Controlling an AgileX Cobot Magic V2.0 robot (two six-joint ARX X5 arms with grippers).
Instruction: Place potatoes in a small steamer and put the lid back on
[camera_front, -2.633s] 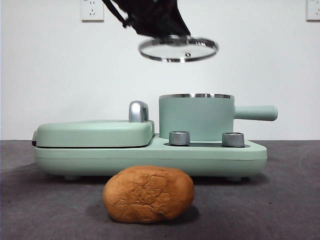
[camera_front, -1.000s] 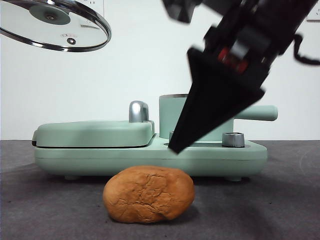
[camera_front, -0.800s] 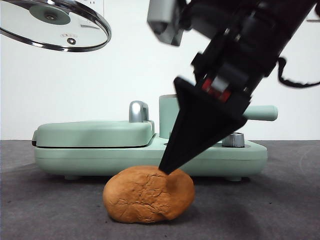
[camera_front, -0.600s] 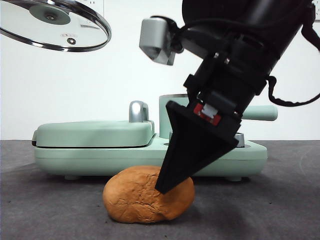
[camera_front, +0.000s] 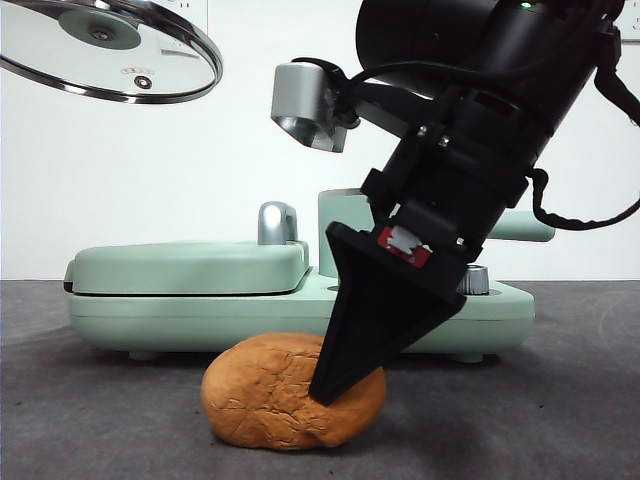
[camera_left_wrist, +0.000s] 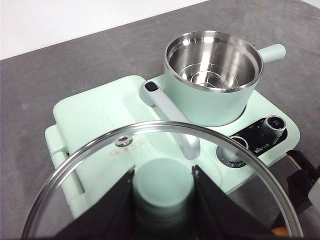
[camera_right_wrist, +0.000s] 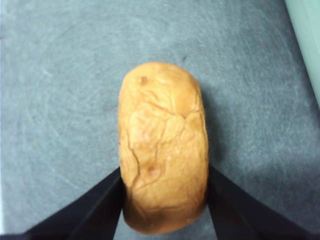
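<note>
The potato (camera_front: 260, 400) (camera_right_wrist: 162, 145), orange-brown and cracked, lies on the dark table in front of the appliance. My right gripper (camera_front: 325, 388) (camera_right_wrist: 164, 172) has come down over it, one black jaw pressed on each long side, shut on it. The small steamer (camera_front: 345, 230) (camera_left_wrist: 215, 95) stands uncovered on the appliance's right side, its steel inside bare. High at the left, away from the pot, the glass lid (camera_front: 110, 50) (camera_left_wrist: 100, 165) hangs from my left gripper (camera_left_wrist: 162, 185), which is shut on its green knob.
The mint-green appliance base (camera_front: 200, 315) carries a flat hinged griddle cover (camera_front: 190, 265) on its left and two chrome dials (camera_front: 472, 280) in front of the pot. The pot's side handle (camera_left_wrist: 272, 51) points to the right.
The right arm came down from above the appliance and its jaws closed round the potato, nudging it slightly left. The lid earlier moved from over the pot to the upper left and has stayed there.
</note>
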